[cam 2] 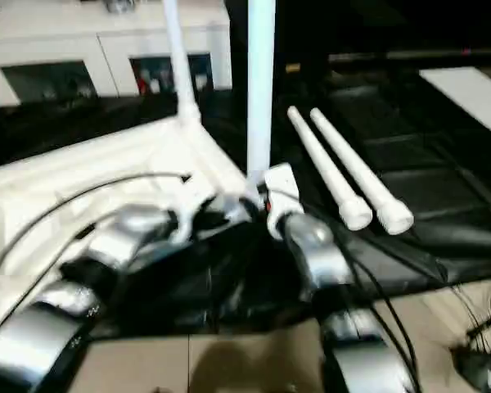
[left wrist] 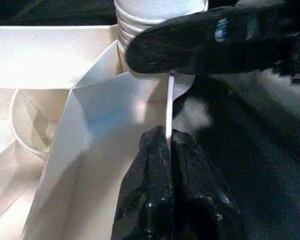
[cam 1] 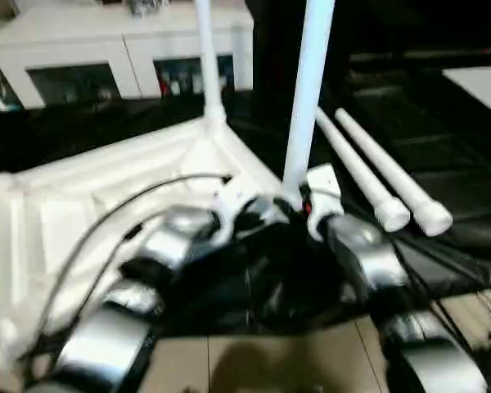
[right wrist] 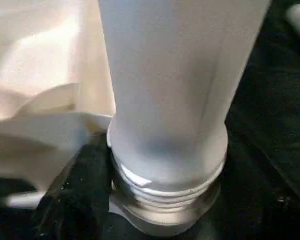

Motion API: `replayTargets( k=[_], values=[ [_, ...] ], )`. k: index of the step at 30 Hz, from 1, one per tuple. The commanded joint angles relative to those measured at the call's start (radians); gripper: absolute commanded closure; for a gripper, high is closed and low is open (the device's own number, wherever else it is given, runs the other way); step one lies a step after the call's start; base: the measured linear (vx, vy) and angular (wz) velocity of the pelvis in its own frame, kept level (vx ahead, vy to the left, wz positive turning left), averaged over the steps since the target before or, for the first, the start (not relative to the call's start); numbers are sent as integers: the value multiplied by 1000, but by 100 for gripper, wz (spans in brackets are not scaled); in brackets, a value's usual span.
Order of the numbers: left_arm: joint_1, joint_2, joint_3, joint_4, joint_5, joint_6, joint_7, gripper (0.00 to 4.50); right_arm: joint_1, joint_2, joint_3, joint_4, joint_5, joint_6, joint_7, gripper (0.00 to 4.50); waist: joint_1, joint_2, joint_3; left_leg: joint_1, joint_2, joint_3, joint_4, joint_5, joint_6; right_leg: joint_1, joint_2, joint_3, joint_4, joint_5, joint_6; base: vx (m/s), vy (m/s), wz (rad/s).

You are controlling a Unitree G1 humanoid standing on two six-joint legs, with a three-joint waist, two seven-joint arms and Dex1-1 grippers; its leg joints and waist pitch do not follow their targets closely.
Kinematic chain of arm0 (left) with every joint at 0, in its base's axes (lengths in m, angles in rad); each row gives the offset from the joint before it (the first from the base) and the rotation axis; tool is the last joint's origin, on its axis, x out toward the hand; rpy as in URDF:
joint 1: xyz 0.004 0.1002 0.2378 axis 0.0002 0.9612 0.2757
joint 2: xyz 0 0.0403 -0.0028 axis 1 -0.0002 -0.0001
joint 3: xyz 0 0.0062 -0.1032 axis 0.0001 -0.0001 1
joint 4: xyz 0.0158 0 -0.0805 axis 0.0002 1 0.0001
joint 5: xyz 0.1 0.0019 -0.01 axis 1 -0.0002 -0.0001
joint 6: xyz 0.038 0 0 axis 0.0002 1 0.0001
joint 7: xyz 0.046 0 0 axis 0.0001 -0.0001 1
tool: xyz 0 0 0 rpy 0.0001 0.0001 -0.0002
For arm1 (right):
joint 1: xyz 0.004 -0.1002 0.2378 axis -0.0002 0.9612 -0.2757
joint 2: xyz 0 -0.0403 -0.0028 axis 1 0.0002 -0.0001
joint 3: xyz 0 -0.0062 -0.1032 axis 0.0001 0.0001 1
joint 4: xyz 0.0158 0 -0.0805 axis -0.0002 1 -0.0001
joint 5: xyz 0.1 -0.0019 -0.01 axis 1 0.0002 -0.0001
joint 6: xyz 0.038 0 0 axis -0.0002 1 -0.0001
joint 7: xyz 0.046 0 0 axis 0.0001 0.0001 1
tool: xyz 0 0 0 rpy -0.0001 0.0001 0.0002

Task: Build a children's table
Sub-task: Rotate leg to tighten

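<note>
White plastic tabletop (cam 1: 90,196) lying upside down on the black-covered counter (cam 1: 442,196), raised rim up, taking up the left half of the head views. White cabinet (cam 1: 123,49) with glass doors behind. Two white tapered legs standing upright at corner sockets: far leg (cam 1: 206,57) at the back corner, near leg (cam 1: 309,90) at the closest corner, threaded end at its socket. Two loose legs (cam 1: 376,176) lying side by side on the counter to the right. Left hand (left wrist: 168,145) clenched on the tabletop's thin rim. Right hand (cam 1: 299,209) at the near leg's base, gripping it.
</note>
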Motion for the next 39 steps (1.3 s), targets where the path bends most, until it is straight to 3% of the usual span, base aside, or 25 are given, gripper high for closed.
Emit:
replayTargets(
  k=[1,6,9,12,14,17,20,22,24,25,26,27,32,35,39],
  values=[
    [-19,-33,12,44,5,21,95,450,-9,78,41,40,11,10,1,183,3,-13,-68,3,40,-18,-83,-165,44,55,-62,44,-84,-288,-215,0,0,0],
    [-50,-57,24,73,5,15,135,450,-49,123,-2,88,43,1,-45,183,10,-13,-72,0,43,-18,-80,-106,91,59,-62,41,-75,-199,-234,0,0,0],
    [-45,-49,15,73,15,-3,119,450,-45,117,-22,74,64,-21,-7,113,11,-14,-73,1,44,-16,-80,-108,110,60,-63,40,-73,-165,-250,0,0,0],
    [-39,-39,8,74,21,-28,93,450,-46,97,-30,71,62,-39,2,90,6,-14,-68,-5,44,-18,-85,-147,109,63,-63,39,-78,-210,-239,0,0,0],
    [-29,-28,-2,69,28,-51,57,450,-42,72,-33,58,56,-51,20,70,4,-13,-67,-1,44,-18,-85,-165,98,61,-64,40,-82,-245,-232,0,0,0],
    [-14,-23,-1,55,18,-88,6,450,-36,53,-31,45,47,-46,33,67,3,-14,-68,-2,43,-18,-85,-154,98,61,-64,41,-82,-241,-229,0,0,0],
    [22,7,-16,11,11,-104,-80,450,16,6,-6,-48,51,-31,128,67,8,-9,-72,-5,44,-18,-82,-101,116,66,-63,40,-72,-155,-243,0,0,0],
    [31,16,-20,1,11,-105,-98,450,31,-7,2,-74,52,-29,154,67,8,-13,-73,-8,44,-17,-79,-84,137,67,-64,40,-67,-111,-258,0,0,0],
    [59,50,-32,-32,8,-119,-163,450,86,-62,35,-161,58,-24,251,67,10,-13,-73,-5,44,-15,-78,-79,146,67,-63,39,-68,-112,-263,0,0,0],
    [64,57,-34,-38,7,-123,-176,450,97,-73,41,-179,59,-23,271,67,15,-6,-72,-6,47,-17,-78,-75,154,69,-63,38,-69,-96,-262,0,0,0],
    [80,79,-39,-56,6,-139,-217,450,133,-110,62,-233,61,-21,337,67,16,-11,-73,-6,48,-18,-77,-68,164,69,-60,38,-64,-77,-267,0,0,0],
    [95,99,-41,-76,0,-152,-264,450,165,-144,76,-281,70,-19,403,67,19,-7,-71,-6,49,-16,-77,-83,168,67,-62,38,-66,-97,-265,0,0,0],
    [153,168,-52,-191,-46,-149,-442,450,237,-239,93,-416,110,-23,562,67,25,-3,-68,-4,56,-16,-84,-128,141,63,-62,40,-70,-160,-262,0,0,0],
    [165,185,-56,-210,-46,-146,-462,450,247,-255,92,-434,112,-23,586,67,26,-4,-68,3,57,-13,-86,-142,123,57,-61,44,-72,-172,-265,0,0,0],
    [186,206,-58,-240,-56,-133,-491,450,259,-270,96,-444,115,-27,608,67,29,-6,-69,0,55,-15,-85,-125,108,59,-63,45,-69,-165,-258,0,0,0]
  ],
)
